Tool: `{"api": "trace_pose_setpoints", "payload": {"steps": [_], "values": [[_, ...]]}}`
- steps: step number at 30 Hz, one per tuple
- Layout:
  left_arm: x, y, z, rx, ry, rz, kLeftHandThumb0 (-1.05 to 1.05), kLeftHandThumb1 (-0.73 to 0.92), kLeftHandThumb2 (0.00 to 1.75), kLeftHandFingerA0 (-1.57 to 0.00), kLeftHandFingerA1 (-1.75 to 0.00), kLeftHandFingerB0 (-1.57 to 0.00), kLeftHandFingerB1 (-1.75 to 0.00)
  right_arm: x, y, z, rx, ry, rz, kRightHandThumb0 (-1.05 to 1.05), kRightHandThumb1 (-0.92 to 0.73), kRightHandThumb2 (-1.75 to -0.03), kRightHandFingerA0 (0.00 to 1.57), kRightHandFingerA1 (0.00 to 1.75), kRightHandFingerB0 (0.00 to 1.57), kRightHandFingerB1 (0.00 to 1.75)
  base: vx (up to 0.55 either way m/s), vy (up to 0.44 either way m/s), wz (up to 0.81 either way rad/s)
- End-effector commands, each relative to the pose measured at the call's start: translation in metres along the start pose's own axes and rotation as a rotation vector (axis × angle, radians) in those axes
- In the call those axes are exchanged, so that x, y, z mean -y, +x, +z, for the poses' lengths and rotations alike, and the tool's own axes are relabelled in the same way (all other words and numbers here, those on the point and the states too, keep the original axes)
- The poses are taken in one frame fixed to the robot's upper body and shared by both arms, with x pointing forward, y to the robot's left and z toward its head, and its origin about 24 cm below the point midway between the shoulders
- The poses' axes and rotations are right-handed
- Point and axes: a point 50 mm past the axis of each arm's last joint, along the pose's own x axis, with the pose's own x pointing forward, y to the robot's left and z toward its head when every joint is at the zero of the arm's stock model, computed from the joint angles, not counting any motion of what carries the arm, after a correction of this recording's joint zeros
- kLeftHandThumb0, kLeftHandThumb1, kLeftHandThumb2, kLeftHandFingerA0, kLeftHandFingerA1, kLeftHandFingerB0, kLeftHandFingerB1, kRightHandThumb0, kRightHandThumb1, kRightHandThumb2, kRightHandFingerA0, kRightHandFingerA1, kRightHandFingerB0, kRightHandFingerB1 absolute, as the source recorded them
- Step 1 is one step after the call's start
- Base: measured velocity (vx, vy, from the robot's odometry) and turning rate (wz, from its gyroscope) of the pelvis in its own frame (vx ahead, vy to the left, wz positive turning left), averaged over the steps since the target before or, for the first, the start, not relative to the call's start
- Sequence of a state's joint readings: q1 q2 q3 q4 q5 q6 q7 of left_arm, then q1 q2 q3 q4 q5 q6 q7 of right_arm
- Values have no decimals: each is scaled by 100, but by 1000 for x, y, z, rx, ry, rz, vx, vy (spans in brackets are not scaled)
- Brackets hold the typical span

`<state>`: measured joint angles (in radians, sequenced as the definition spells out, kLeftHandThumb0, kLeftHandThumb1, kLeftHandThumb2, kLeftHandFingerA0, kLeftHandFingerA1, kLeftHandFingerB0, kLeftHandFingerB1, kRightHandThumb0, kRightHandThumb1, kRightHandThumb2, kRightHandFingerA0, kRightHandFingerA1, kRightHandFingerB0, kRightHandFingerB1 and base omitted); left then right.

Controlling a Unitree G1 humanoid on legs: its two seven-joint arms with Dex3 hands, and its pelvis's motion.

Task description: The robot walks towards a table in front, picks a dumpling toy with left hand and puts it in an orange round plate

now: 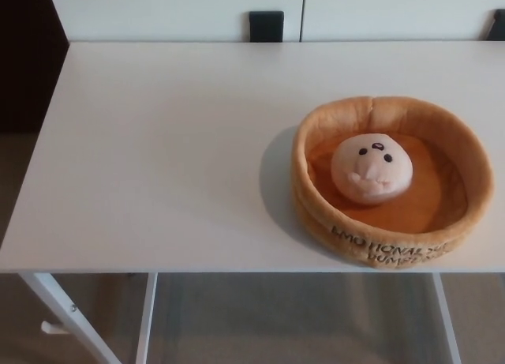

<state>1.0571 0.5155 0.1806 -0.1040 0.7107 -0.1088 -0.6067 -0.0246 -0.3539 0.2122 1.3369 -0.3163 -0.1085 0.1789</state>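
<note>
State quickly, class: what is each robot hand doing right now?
Left hand: not in view.
Right hand: not in view.
The dumpling toy already lies in the orange plate.

Soft plush on a smooth matt tabletop

The pale pink round dumpling toy (371,169) looks like soft matt plush, lying in the orange round plush plate (316,143), whose padded cloth wall carries dark printed lettering; the white table (166,151) looks smooth and matt, with white painted legs (59,309) underneath.
</note>
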Motion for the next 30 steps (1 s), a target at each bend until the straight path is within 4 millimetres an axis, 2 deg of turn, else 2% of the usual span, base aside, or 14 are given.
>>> {"api": "trace_pose_setpoints", "payload": {"steps": [1, 2, 3, 4, 7, 8, 9, 14, 15, 17, 26, 30], "values": [[-9, 42, -15, -80, 127, 6, -23, 65, 58, -61, -55, -65, -51, 3, -1, -6, -42, 2, -30, -46, -48, -81, 56, 61, 44, 53, 0, 0, 0], [-29, 69, -21, -140, 30, 17, -25, 61, 58, -54, -58, -33, -36, 3, 0, -2, -38, -11, -30, -40, -62, -59, 63, 50, 50, 41, 0, 0, 0], [-38, 80, -22, -163, -10, 18, -25, 61, 58, -54, -58, -33, -36, 3, 1, 0, -37, -16, -30, -40, -62, -59, 63, 50, 50, 41, 0, 0, 0], [-44, 92, -25, -164, -99, 54, -25, 59, 57, -56, -62, -27, -33, 2, 1, 2, -35, -26, -29, -41, -63, -59, 61, 49, 49, 40, 0, 0, 0], [-47, 96, -29, -169, -136, 67, -25, 59, 57, -56, -62, -27, -33, 0, 1, 2, -35, -29, -24, -41, -63, -59, 61, 49, 49, 40, 0, 0, 0], [-45, 105, -33, -223, -320, 102, -35, 66, 60, -64, -61, -65, -43, 0, 1, 3, -26, -11, -22, -40, -62, -58, 61, 49, 51, 41, 0, 0, 0], [-42, 109, -33, -243, -349, 102, -34, 60, 58, -66, -52, -77, -47, 0, 2, 4, -20, -8, -19, -41, -63, -59, 60, 51, 50, 41, 0, 0, 0], [-41, 113, -32, -264, -364, 106, -34, 60, 58, -66, -52, -77, -47, 0, 2, 9, -7, -5, -18, -41, -63, -59, 60, 51, 50, 41, 0, 0, 0], [-37, 115, -28, -245, -363, 105, -43, 81, 65, -54, -45, -42, -35, 2, 2, 10, -10, 4, -23, -40, -60, -58, 64, 52, 52, 42, 0, 0, 0], [-32, 119, -22, -216, -366, 102, -43, 82, 65, -55, -44, -44, -35, 4, 2, 11, -11, 21, -29, -38, -62, -58, 61, 51, 52, 42, 0, 0, 0], [-29, 117, -30, -225, -342, 84, -41, 78, 64, -54, -45, -44, -36, -1, 2, 5, -19, 2, -3, -40, -64, -59, 61, 53, 50, 42, 0, 0, 0], [-30, 118, -28, -224, -336, 84, -41, 78, 64, -56, -44, -47, -37, 0, 2, 4, -25, 3, -23, -42, -61, -59, 66, 53, 52, 41, 0, 0, 0]]}}
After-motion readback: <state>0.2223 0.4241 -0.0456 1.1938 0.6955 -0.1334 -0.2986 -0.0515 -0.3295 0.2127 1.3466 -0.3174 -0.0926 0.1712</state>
